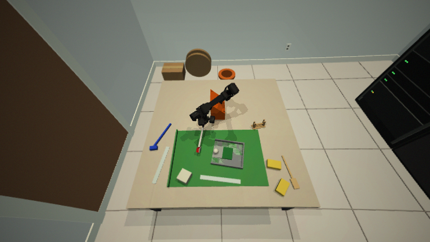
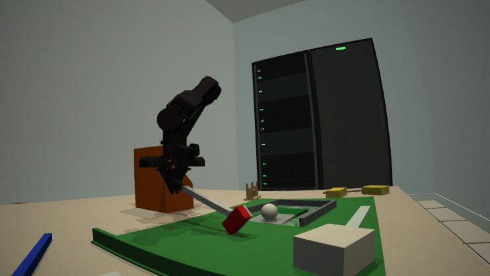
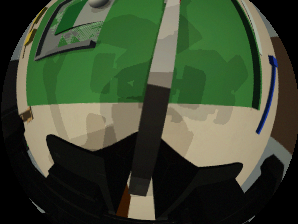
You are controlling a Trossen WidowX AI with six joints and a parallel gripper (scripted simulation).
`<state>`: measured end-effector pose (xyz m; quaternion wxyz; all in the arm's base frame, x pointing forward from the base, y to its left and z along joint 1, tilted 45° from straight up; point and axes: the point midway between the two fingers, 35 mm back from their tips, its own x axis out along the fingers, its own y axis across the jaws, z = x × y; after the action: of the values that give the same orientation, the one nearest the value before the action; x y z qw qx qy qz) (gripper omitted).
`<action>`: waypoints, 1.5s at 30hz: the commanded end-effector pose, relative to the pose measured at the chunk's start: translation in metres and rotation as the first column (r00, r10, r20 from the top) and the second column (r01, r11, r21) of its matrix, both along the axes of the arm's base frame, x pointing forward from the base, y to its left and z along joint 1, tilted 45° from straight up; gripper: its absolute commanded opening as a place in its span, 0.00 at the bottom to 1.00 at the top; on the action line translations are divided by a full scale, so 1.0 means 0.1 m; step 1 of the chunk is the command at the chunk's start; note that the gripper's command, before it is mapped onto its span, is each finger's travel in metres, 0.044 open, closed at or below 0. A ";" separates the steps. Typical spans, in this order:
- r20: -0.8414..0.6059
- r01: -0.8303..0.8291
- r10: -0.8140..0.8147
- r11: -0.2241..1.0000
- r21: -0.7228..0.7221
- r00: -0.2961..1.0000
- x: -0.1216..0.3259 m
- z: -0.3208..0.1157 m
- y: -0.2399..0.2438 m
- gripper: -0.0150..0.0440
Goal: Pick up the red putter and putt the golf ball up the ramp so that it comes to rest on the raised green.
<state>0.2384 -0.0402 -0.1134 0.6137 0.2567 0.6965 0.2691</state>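
We have the gripper (image 2: 175, 189) with its fingers clamped on the grip end of the red putter (image 2: 219, 208), shaft slanting down so the red head (image 2: 236, 219) sits low on the green mat (image 1: 240, 177), centre of the exterior view. That low angle suits a sweeping stroke. The golf ball (image 1: 215, 151) lies on the grey-walled ramp, at its left part beside the dark green patch, centre of the top view. We judge it apart from the putter head and not yet home.
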 end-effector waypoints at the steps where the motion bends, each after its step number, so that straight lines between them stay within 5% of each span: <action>1: 0.016 0.007 -0.007 1.000 -0.010 1.000 0.06 0.16 -0.14 0.25; 7: 0.015 0.006 -0.006 1.000 -0.010 1.000 0.08 0.43 -0.38 0.25; 45: 0.008 0.012 -0.012 1.000 -0.006 1.000 0.07 0.36 -0.33 0.25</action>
<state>0.2453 -0.0725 -0.0769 0.6179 0.2577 0.6939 0.2651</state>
